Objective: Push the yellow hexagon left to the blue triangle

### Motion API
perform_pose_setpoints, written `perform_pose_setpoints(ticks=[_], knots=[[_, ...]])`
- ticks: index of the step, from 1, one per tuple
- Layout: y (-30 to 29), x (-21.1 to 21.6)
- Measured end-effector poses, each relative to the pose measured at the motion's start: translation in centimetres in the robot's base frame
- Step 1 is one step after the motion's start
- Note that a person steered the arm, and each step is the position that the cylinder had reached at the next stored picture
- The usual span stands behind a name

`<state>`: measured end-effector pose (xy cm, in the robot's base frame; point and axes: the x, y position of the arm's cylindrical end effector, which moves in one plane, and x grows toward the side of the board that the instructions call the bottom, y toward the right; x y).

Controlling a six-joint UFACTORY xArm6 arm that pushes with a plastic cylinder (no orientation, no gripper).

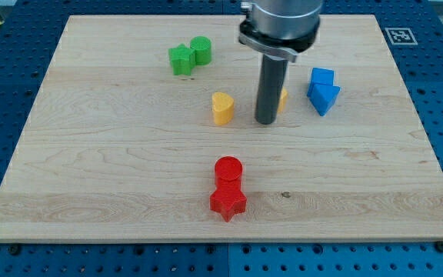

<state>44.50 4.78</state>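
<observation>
My tip (265,121) rests on the board near its middle, a little toward the view's top. A yellow block (283,100), probably the hexagon, sits right behind the rod and is mostly hidden; only a sliver shows at the rod's right side. The blue triangle (326,98) lies to the view's right of the rod, touching a blue block (322,78) just above it. A yellow heart-shaped block (221,108) stands to the left of my tip, a short gap away.
A green star-shaped block (181,59) and a green cylinder (201,50) touch each other at the view's upper left. A red cylinder (228,170) and a red star-shaped block (228,201) touch below the middle. The wooden board (91,177) lies on a blue perforated table.
</observation>
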Motion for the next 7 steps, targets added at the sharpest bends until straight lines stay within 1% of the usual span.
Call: perform_pose_setpoints(ticks=[1, 2, 4, 5, 6, 7], knots=[[-2.1, -2.3], [-0.4, -4.1], [0.8, -3.9], [0.3, -2.4], [1.4, -4.0], [2.3, -4.3]])
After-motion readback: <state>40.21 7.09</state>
